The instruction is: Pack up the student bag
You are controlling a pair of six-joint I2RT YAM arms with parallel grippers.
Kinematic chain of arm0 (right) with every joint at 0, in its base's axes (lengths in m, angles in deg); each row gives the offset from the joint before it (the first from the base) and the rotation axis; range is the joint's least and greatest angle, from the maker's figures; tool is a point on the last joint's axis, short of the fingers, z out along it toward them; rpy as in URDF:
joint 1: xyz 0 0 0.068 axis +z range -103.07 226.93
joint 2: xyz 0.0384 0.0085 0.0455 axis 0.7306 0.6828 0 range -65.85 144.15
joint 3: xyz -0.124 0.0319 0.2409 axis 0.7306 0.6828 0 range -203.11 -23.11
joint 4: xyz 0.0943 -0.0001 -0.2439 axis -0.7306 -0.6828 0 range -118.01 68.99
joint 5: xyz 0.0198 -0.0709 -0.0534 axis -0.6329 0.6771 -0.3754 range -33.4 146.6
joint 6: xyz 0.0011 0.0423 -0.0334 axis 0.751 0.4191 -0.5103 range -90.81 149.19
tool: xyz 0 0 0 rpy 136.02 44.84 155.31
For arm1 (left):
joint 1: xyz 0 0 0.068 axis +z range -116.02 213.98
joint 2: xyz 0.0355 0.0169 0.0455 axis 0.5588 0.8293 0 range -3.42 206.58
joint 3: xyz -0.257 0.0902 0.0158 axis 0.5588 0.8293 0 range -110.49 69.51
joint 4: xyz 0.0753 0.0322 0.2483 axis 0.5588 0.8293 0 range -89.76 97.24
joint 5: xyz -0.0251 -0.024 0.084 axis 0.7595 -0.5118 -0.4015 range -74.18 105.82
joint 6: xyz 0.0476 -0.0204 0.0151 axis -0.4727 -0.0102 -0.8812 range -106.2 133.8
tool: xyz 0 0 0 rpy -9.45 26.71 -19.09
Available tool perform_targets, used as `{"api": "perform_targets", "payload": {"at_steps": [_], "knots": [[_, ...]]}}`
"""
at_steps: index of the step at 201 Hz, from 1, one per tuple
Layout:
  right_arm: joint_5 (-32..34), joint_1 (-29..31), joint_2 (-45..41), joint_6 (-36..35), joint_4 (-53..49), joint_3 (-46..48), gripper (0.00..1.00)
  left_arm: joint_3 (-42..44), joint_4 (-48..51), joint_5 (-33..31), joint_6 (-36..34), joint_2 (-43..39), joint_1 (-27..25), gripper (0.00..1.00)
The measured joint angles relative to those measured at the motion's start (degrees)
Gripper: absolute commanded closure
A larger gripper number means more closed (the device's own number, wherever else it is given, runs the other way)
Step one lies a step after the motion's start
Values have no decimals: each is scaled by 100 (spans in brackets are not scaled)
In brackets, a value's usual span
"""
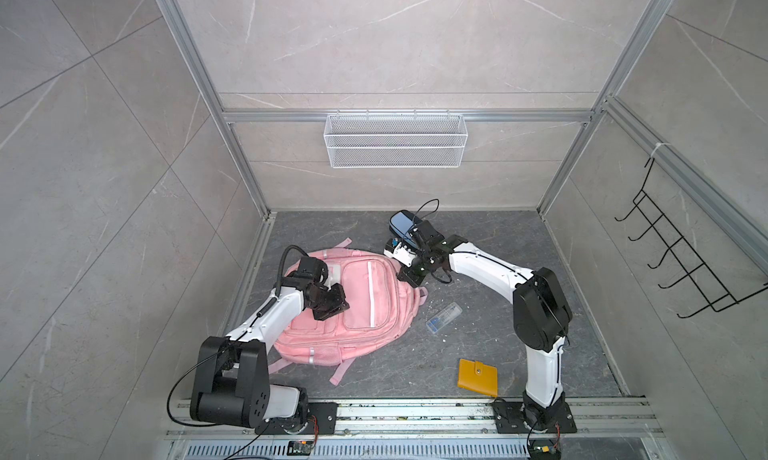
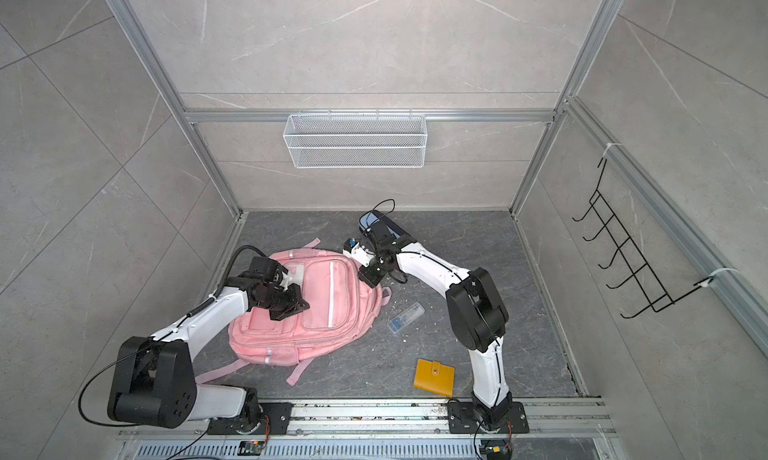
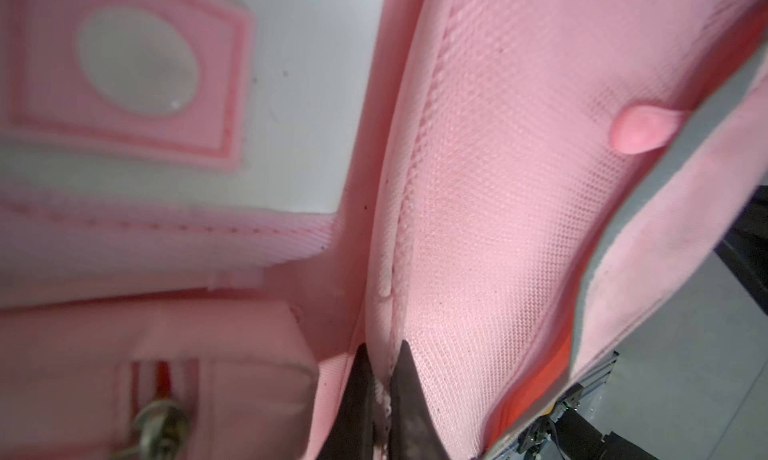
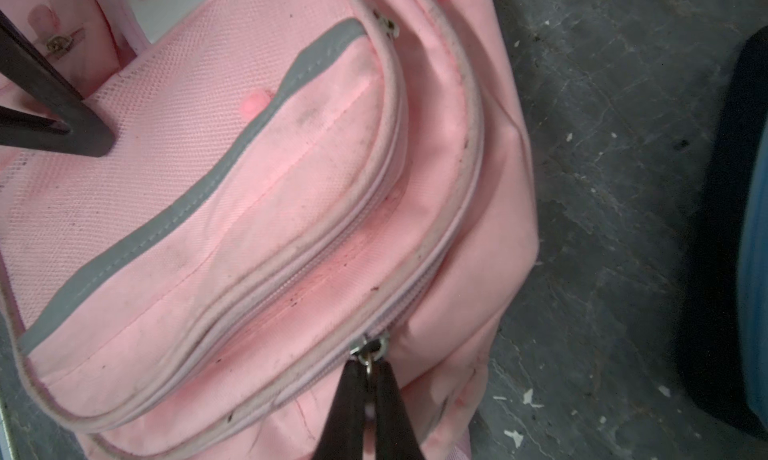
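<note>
Pockets face up on the student bag, which lies flat on the left half of the dark grey surface, close to the left edge. The student bag is big, soft and pink with white stripes, and it shows in both top views. Its pink straps stick out toward the front edge.

The left gripper sits on the left part of the bag. In the left wrist view its two dark fingers are squeezed together on a thin fold of pink mesh at a seam, so it is pinching the bag's cloth. The right wrist view shows those same fingers pressed down on the mesh.

The right gripper is at the side of the bag nearest the back right corner. Its fingers are clamped on a small metal zip pull on one of the bag's long zips.

A blue and navy pencil case lies near the back edge, just behind the right arm's wrist and apart from the bag. A clear plastic box lies on the surface to the right of the bag, near it but not touching. A yellow wallet lies close to the front edge, toward the right. A white wire basket hangs on the back wall. A black hook rack hangs on the right wall.
</note>
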Motion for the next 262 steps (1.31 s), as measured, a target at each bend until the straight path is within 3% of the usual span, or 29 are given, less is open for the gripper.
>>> {"api": "perform_targets", "payload": {"at_steps": [82,158,208,262], "knots": [[-74,120,-970,-455,291,1353,100,44,-911,518,1989,-376,431,100],[168,1010,-1322,-883,116,1725,100,378,-2159,673,3810,-365,439,100],[188,1338,-1344,-37,874,1873,100,450,-2577,446,4612,-413,286,100],[466,1956,-1165,1049,1532,1818,100,551,-2592,238,4959,-562,251,100]]}}
